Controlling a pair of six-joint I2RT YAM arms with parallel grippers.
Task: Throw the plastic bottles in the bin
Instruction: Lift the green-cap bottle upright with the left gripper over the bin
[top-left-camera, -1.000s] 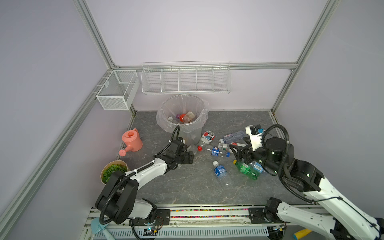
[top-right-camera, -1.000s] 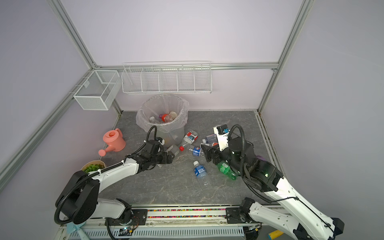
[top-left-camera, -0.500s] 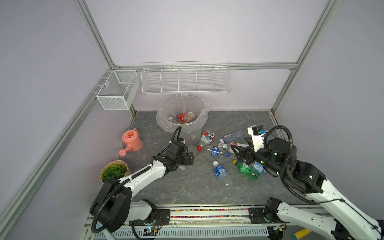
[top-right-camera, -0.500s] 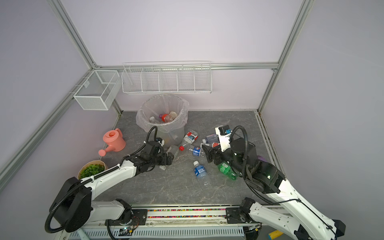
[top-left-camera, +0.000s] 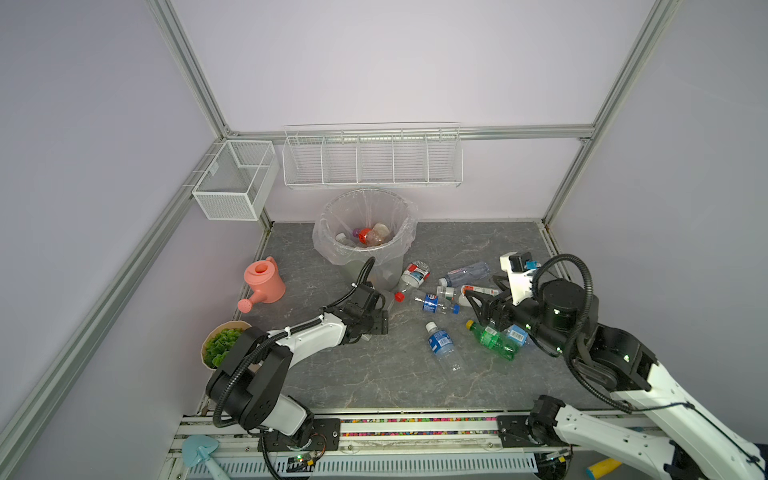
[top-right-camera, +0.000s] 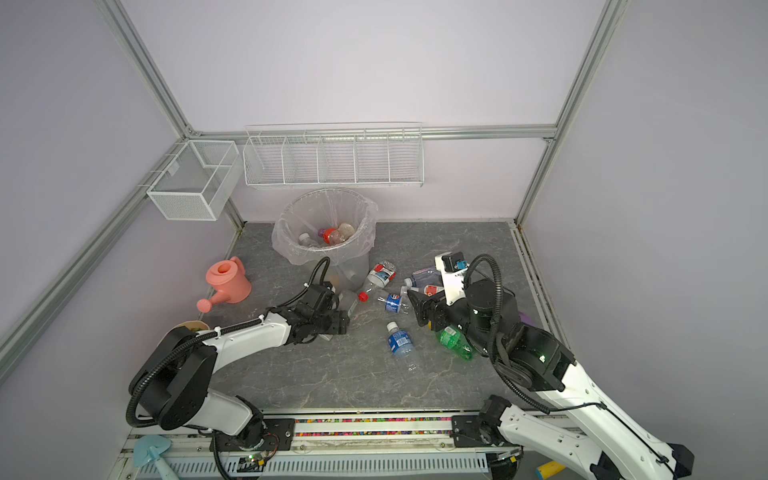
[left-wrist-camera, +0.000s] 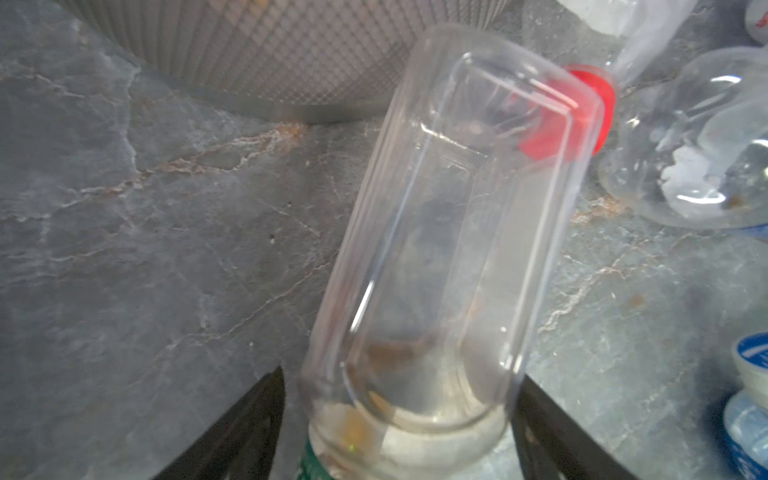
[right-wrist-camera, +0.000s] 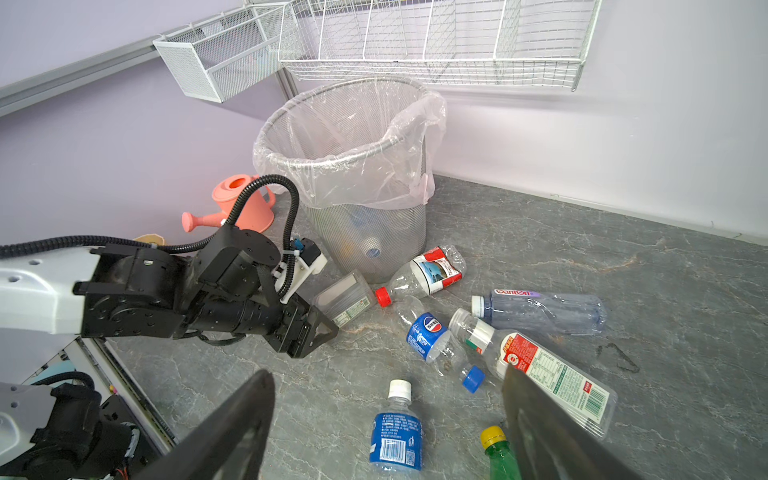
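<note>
A clear, square-sided bottle (left-wrist-camera: 449, 232) lies on the grey floor by the foot of the bin (top-left-camera: 328, 249). My left gripper (left-wrist-camera: 401, 372) is open around its lower end, with a small gap still showing at one finger. The same bottle (right-wrist-camera: 345, 297) shows in the right wrist view in front of the left gripper (right-wrist-camera: 332, 316). My right gripper (right-wrist-camera: 386, 374) hangs open and empty over a blue-labelled bottle (right-wrist-camera: 397, 432). A green bottle (top-left-camera: 492, 343) lies beside it. Several more plastic bottles (right-wrist-camera: 432, 270) are scattered near the bin, and some lie inside it (top-left-camera: 368, 237).
A pink watering can (top-left-camera: 264, 282) and a beige plant pot (top-left-camera: 222, 343) stand at the left. Two white wire baskets (top-left-camera: 372, 160) hang on the walls above the bin. The right arm (top-left-camera: 561, 307) reaches over the bottles on the right.
The left arm has shifted slightly and its jaws have drawn in around the clear bottle. The right arm has shifted slightly to the right.
</note>
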